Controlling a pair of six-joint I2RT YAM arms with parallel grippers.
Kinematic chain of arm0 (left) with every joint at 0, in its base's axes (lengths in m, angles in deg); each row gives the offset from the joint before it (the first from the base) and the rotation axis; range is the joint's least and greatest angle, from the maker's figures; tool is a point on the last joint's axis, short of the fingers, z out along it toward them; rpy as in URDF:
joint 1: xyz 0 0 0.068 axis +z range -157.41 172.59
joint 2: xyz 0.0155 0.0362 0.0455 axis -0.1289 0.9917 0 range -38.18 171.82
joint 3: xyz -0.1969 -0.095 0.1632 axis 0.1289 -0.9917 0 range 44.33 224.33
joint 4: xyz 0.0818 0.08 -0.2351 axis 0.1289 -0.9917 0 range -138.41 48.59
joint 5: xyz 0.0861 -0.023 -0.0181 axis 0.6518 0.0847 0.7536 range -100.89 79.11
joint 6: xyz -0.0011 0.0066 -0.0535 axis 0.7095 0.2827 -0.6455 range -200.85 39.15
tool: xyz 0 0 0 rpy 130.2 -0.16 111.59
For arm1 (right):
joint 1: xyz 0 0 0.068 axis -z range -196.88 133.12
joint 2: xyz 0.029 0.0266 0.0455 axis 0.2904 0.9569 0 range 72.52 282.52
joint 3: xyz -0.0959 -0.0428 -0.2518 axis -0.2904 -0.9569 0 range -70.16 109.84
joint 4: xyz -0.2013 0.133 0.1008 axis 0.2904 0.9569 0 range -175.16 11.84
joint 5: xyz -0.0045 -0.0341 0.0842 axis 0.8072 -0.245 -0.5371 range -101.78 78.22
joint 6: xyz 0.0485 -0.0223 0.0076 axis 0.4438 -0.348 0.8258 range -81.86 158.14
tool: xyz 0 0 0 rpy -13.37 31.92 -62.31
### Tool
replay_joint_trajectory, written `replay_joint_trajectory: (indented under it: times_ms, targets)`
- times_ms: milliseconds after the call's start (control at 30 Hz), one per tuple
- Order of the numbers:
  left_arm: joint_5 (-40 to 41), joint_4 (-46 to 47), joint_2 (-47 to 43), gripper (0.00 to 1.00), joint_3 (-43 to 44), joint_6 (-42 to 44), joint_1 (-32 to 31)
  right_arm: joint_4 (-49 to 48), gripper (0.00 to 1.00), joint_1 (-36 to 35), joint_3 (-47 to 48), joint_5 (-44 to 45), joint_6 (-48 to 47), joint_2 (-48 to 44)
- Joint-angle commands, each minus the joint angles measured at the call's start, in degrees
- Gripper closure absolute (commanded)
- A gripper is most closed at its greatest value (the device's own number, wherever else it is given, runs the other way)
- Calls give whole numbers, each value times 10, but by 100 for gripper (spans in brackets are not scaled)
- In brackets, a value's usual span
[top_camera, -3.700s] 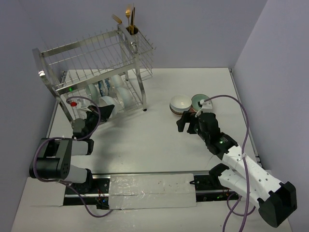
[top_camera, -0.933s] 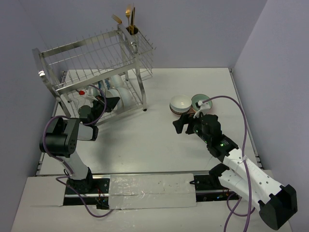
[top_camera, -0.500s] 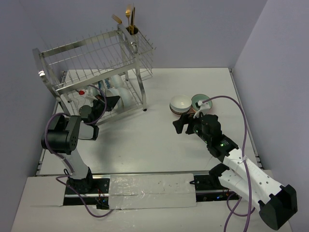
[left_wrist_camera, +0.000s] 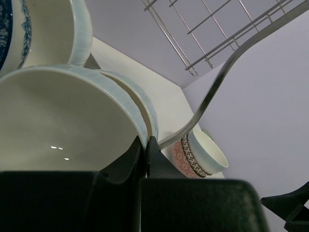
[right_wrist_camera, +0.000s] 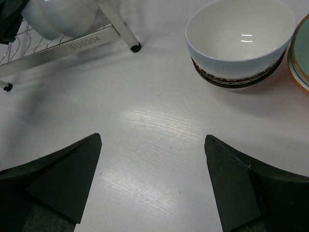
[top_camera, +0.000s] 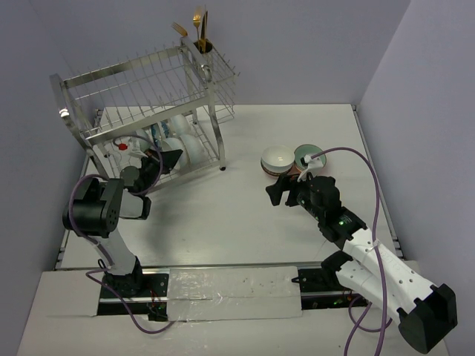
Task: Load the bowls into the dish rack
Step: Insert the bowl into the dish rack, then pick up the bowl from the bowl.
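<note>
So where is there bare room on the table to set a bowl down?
Bare: the white tabletop between the silver wire dish rack and the white brown-banded bowl. Crowded: the rack's lower shelf, packed with bowls.

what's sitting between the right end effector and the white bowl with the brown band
Nothing visible. Only bare table lies between the open right end effector and the white bowl ahead of it.

"SUS304" is stamped on the lower rail of the dish rack point(right_wrist_camera: 72, 48), ahead and left of the right gripper point(right_wrist_camera: 152, 140); nothing else is legible.
</note>
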Motion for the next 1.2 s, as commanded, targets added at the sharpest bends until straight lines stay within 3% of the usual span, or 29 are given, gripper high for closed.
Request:
replay_joint_trajectory:
  times_ms: [0, 100, 467, 800, 967, 1067, 1100, 1167]
  targets:
    - [-3, 249, 3, 99, -36, -17, 4, -29, 5, 2, -2, -3, -7, -7]
    - [1, 249, 2, 99, -49, -19, 10, -30, 5, 2, -3, -2, -7, -11]
    - [6, 248, -4, 77, -61, -30, 14, -31, 5, 2, -6, -2, -7, -11]
    - [9, 247, -20, 41, -73, -77, 18, -30, 5, 2, -6, 0, -7, -16]
    - [30, 244, -54, 30, -94, -72, 18, -31, 5, 2, -7, 0, -6, -16]
    - [43, 207, -87, 14, -108, -57, 17, -31, 5, 2, -6, -2, -6, -16]
    - [46, 184, -103, 1, -109, -48, 17, -31, 5, 2, -7, -1, -7, -17]
    - [56, 157, -120, 1, -116, -42, 17, -31, 5, 2, -7, -1, -6, -17]
